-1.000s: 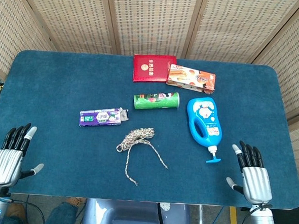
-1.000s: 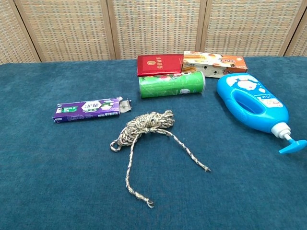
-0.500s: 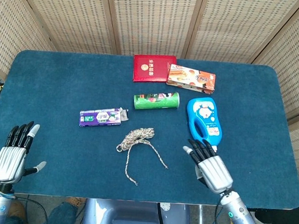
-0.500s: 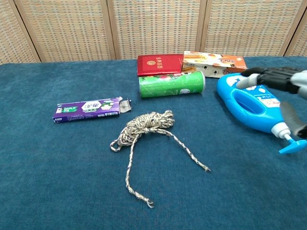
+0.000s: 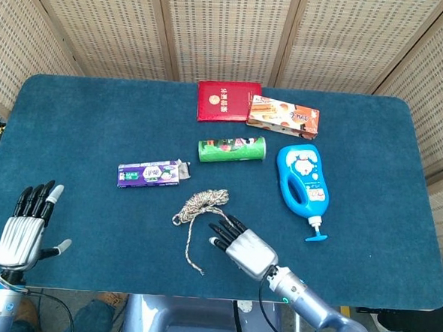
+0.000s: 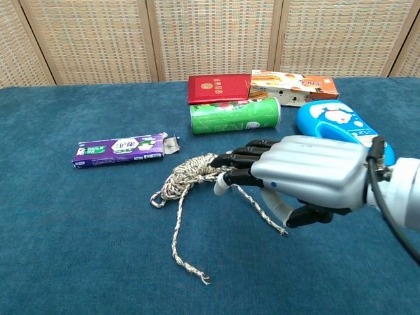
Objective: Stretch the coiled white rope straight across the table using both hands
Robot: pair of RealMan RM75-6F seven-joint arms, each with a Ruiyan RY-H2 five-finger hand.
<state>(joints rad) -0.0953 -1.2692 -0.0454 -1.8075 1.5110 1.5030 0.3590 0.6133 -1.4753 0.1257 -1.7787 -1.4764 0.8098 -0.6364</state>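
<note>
The coiled white rope (image 5: pixel 202 202) (image 6: pixel 190 174) lies mid-table, two loose tails trailing toward the front edge. My right hand (image 5: pixel 241 246) (image 6: pixel 295 174) hovers palm down over the rope's right tail, fingers stretched out toward the coil and holding nothing; the fingertips (image 6: pixel 226 172) reach the coil's right edge in the chest view. Part of the right tail is hidden under it. My left hand (image 5: pixel 27 225) stands at the front left corner, fingers up and spread, far from the rope.
A purple box (image 5: pixel 149 174) lies left of the coil, a green can (image 5: pixel 232 149) behind it, a blue pump bottle (image 5: pixel 303 184) to the right. A red booklet (image 5: pixel 228 101) and snack box (image 5: pixel 283 115) sit further back.
My right hand has swept left from the front right corner, past the blue bottle, to over the rope's right tail. The left hand has barely shifted. The rope lies unchanged.
</note>
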